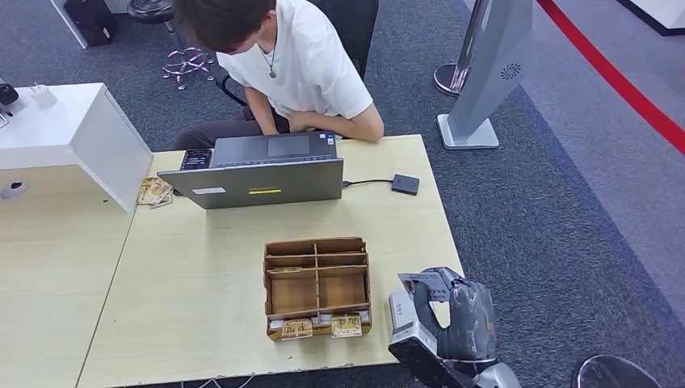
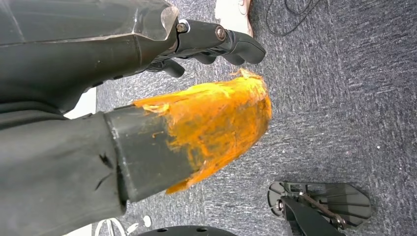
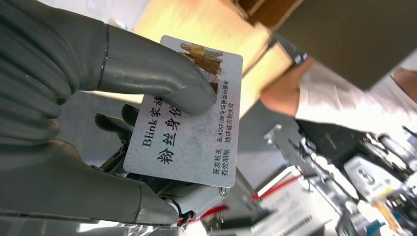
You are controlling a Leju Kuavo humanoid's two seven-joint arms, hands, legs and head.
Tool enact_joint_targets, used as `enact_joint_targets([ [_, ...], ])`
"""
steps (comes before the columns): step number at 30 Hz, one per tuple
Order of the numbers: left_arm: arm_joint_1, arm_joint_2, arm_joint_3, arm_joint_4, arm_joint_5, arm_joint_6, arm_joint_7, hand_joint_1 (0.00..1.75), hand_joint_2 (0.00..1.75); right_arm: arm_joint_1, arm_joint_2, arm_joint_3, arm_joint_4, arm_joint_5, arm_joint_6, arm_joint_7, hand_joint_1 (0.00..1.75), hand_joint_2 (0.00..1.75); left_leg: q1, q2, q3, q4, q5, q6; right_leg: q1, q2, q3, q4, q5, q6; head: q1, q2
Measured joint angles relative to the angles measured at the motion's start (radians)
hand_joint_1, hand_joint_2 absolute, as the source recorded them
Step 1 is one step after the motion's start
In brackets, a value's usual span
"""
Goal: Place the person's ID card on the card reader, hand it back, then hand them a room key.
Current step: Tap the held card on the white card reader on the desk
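Head view looks down on my table (image 1: 202, 323); right wrist view close on card (image 3: 189, 118), shared with head; left wrist faces carpet (image 2: 344, 98).

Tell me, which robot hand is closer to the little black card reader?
Right. The right robot hand holds the ID card near the card reader; the left robot hand hangs by the floor.

ID card (image 3: 189, 113), pale with dark printed characters and a small picture at one end, sits pinched in the right hand (image 1: 452, 315) off the desk's (image 1: 202, 275) near corner; black card reader (image 1: 405, 183) lies cabled by the far edge.
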Motion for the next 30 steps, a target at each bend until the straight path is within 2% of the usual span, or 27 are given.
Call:
enact_joint_targets([
  [13,0.0,0.0,0.01,0.0,-0.004,0.003,-0.008,0.0,0.0,0.01,0.001,-0.06,0.111,-0.209,0.119,-0.065,1.75,1.75,0.0,0.0,0.0,0.0,0.0,0.0,0.0,0.0,0.0,0.0,0.0,0.0,0.0,0.0],
  [30,0.0,0.001,0.016,0.0,-0.009,0.003,-0.009,0.0,0.0,-0.01,0.035,-0.191,0.247,-0.28,0.203,-0.108,1.75,1.75,0.0,0.0,0.0,0.0,0.0,0.0,0.0,0.0,0.0,0.0,0.0,0.0,0.0,0.0],
])
